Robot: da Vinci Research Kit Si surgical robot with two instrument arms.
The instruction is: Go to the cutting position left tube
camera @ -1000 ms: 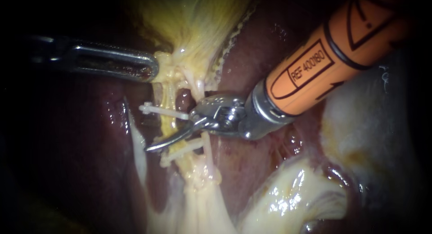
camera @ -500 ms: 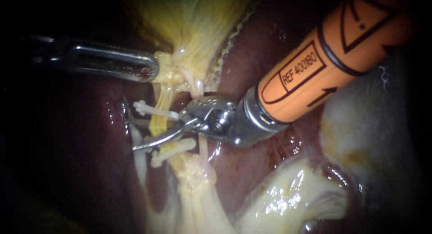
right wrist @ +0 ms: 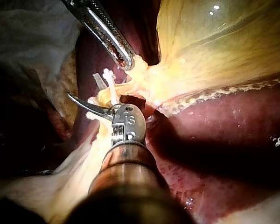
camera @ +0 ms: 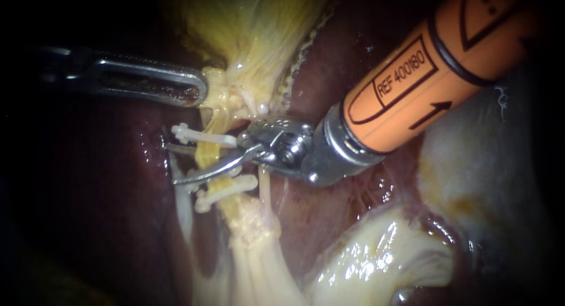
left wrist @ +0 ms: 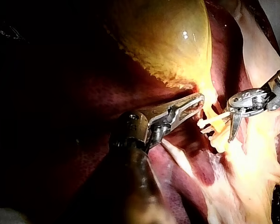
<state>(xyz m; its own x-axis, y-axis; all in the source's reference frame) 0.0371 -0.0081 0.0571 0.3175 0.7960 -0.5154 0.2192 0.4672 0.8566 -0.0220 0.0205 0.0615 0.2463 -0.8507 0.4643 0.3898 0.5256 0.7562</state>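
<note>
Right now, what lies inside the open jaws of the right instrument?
The yellow tube, between the upper clip and the lower clips. One jaw of the right instrument crosses in front of it; the other passes behind, partly covered by it.

Two instruments [camera: 197, 89] [camera: 174, 163], three clips [camera: 203, 137] [camera: 226, 190], two tubes [camera: 205, 156] [camera: 264, 191], one gallbladder [camera: 253, 23], one liver [camera: 321, 76].

The left instrument [camera: 197, 88] shaft is lost in darkness toward the endoscope view's left edge. The right instrument [camera: 187, 162] shaft is cut off at the upper right; one blade is partly hidden behind the left tube [camera: 205, 156].
</note>
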